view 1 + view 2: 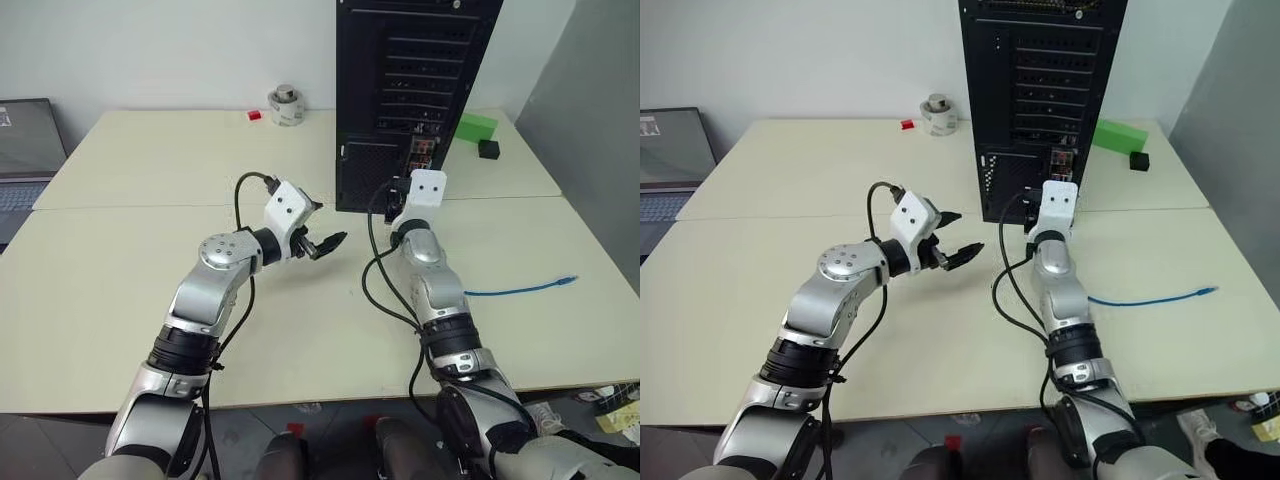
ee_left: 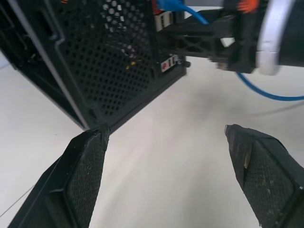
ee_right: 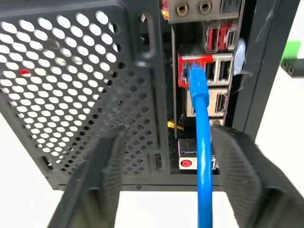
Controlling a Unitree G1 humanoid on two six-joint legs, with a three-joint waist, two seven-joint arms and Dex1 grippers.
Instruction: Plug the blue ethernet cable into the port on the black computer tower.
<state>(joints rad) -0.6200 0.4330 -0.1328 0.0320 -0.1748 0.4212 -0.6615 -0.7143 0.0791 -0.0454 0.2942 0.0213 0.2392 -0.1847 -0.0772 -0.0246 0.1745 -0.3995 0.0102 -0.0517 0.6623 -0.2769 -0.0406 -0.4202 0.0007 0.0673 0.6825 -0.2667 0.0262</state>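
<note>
The blue ethernet cable (image 3: 202, 123) runs up between my right gripper's fingers into a red-framed port (image 3: 194, 66) low on the back of the black computer tower (image 1: 410, 80). Its plug sits in that port. The rest of the cable trails over the table to the right, its free end (image 1: 568, 281) lying loose. My right gripper (image 3: 168, 130) is open just in front of the port, one finger on each side of the cable, and grips nothing. My left gripper (image 1: 325, 222) hangs open and empty above the table, left of the tower's base.
A grey laptop (image 1: 25, 150) sits at the far left edge. A roll of tape (image 1: 286, 105) and a small red piece (image 1: 254, 115) lie at the back. A green block (image 1: 476, 127) and a small black block (image 1: 489, 149) lie right of the tower.
</note>
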